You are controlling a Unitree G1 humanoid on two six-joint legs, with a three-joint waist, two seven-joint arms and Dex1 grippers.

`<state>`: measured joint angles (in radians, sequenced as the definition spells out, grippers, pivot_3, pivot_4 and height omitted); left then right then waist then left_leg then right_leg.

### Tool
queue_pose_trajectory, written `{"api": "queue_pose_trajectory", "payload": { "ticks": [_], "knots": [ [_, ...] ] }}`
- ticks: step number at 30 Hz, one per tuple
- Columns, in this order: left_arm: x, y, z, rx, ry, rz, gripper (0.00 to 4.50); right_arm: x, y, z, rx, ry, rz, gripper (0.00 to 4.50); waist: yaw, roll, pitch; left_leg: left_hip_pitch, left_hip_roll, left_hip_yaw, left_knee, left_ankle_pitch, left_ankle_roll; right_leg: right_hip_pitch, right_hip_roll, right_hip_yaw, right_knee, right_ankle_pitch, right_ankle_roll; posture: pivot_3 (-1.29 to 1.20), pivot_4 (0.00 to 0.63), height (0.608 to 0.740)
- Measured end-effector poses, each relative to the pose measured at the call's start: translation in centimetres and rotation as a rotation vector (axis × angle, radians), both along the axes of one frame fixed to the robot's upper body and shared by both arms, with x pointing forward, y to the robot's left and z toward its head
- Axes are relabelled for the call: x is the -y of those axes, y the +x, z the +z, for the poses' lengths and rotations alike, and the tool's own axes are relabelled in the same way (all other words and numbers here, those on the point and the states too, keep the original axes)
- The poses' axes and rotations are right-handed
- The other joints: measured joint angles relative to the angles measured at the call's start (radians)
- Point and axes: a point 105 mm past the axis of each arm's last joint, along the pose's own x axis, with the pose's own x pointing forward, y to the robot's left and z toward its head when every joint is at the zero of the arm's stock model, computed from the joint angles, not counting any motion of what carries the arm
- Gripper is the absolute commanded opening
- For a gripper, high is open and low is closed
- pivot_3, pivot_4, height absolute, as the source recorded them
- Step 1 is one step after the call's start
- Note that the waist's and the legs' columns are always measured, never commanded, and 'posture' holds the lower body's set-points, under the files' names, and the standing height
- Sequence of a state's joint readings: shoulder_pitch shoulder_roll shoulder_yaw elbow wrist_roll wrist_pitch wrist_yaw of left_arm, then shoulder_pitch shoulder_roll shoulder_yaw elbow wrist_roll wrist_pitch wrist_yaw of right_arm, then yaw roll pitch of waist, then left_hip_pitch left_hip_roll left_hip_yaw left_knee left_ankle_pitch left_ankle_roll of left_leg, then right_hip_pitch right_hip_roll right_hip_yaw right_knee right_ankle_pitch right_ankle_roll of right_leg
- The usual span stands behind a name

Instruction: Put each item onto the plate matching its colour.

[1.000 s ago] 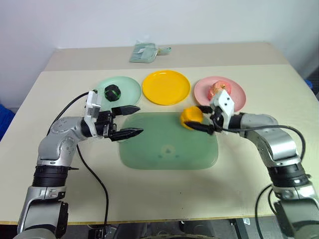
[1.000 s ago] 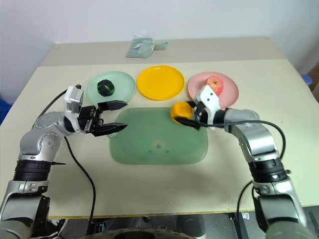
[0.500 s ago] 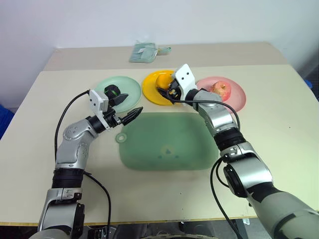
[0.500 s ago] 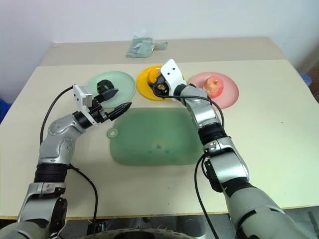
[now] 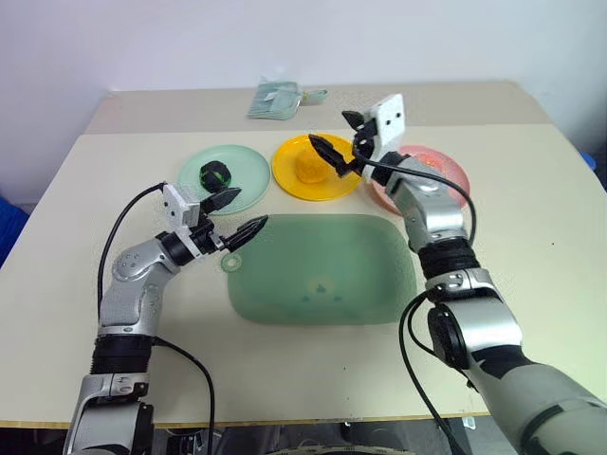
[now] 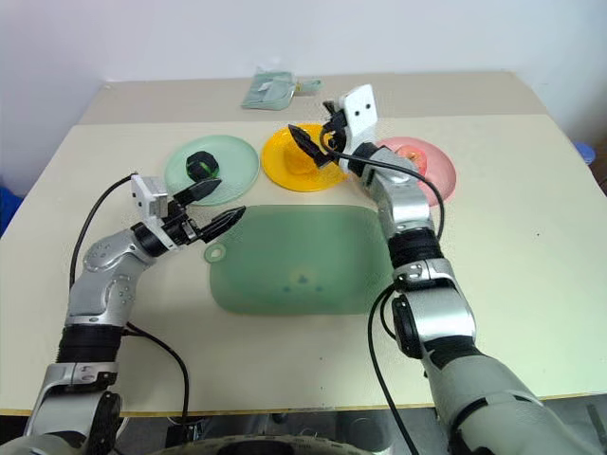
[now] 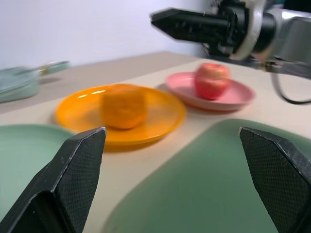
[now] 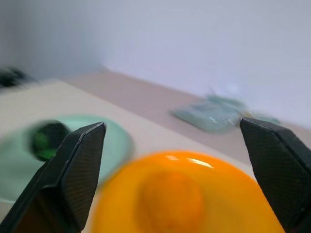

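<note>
three items on colour-matched plates, in a row
dark green ball [image 5: 215, 174] on mint plate [image 5: 249, 169]; orange fruit [image 5: 307, 167] on yellow plate [image 5: 285, 172]; red apple [image 7: 212, 80] on pink plate [image 7: 181, 86].

Glossy plastic yellow plate [image 5: 327, 177] and translucent, smooth green tray [image 5: 321, 270] on a matt beige tabletop [image 5: 531, 246]; woven-textured black gripper fingers [image 7: 80, 165]; dustpan and brush in a clear plastic bag.

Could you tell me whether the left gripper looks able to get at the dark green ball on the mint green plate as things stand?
Probably yes. The left gripper is open and empty beside the mint green plate, and nothing lies between it and the dark green ball. The right gripper is over the yellow plate.
</note>
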<state>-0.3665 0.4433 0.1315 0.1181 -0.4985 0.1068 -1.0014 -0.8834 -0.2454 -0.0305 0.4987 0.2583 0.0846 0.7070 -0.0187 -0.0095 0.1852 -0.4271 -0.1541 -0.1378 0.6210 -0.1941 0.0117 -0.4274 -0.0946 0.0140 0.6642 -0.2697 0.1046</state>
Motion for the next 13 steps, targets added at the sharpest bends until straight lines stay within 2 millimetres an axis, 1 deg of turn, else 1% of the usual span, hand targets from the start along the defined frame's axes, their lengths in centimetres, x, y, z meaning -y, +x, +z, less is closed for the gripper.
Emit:
{"api": "queue_pose_trajectory", "payload": {
  "ticks": [2, 4, 7, 10, 13],
  "knots": [
    [-0.1, -0.6, 0.4, -0.004, 0.004, -0.067, 4.5, 0.7, -2.2, -1.0, -0.011, -0.022, 0.086, 4.46, 0.003, 0.0, 0.0, 0.0, 0.0, 0.0, 0.0, 0.0, 0.0, 0.0, 0.0, 0.0, 0.0, 0.0, 0.0, 0.0, 0.15, 0.74],
    [-0.6, -1.2, 0.8, -0.021, 0.012, -0.127, 4.5, 2.0, -4.9, -2.3, -0.036, -0.035, 0.171, 4.46, 0.004, 0.0, 0.0, 0.0, 0.0, 0.0, 0.0, -0.002, 0.003, 0.0, 0.0, 0.0, 0.0, 0.0, 0.0, 0.0, 0.15, 0.74],
    [-1.2, -1.5, 1.5, -0.016, 0.029, -0.175, 4.5, 3.7, -7.6, -3.0, -0.058, -0.086, 0.209, 4.46, 0.005, 0.0, 0.0, 0.0, 0.0, 0.0, 0.0, -0.003, 0.005, 0.0, 0.0, 0.0, 0.0, 0.0, 0.0, 0.0, 0.15, 0.74],
    [-1.6, -1.4, 1.6, -0.021, 0.046, -0.194, 4.5, 4.9, -10.0, -3.5, -0.061, -0.166, 0.218, 4.46, 0.004, 0.001, 0.0, 0.001, 0.001, 0.0, 0.0, -0.003, 0.005, 0.0, 0.0, 0.0, 0.0, 0.0, 0.0, 0.0, 0.15, 0.74],
    [-1.5, -1.2, 2.1, -0.022, 0.049, -0.202, 4.5, 5.7, -11.4, -4.8, -0.127, -0.175, 0.217, 4.46, 0.006, 0.0, 0.0, 0.001, 0.001, 0.0, 0.0, -0.003, 0.005, 0.001, 0.0, 0.0, 0.0, 0.0, 0.0, 0.0, 0.15, 0.74]
  ]
}}
